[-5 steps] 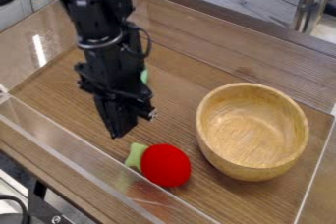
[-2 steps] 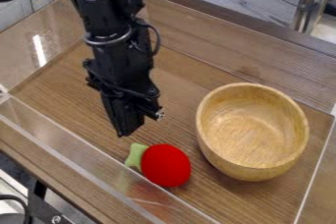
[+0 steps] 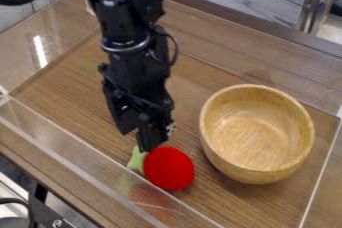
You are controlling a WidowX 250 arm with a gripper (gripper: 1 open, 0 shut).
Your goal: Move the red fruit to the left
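Since the earlier frame the gripper (image 3: 151,137) has shifted to the right and a little toward the camera, so it now hangs just above and behind the red fruit (image 3: 170,168). Its jaws, pressed together a second ago, seem to stand apart now, though the dark fingers blend together and the gap is hard to see; they hold nothing. The red fruit lies on the wooden table (image 3: 74,97), its green leafy cap turned to the left, close to the front clear wall (image 3: 80,167). The wooden bowl (image 3: 257,132) stands just right of the fruit, upright, not touching it.
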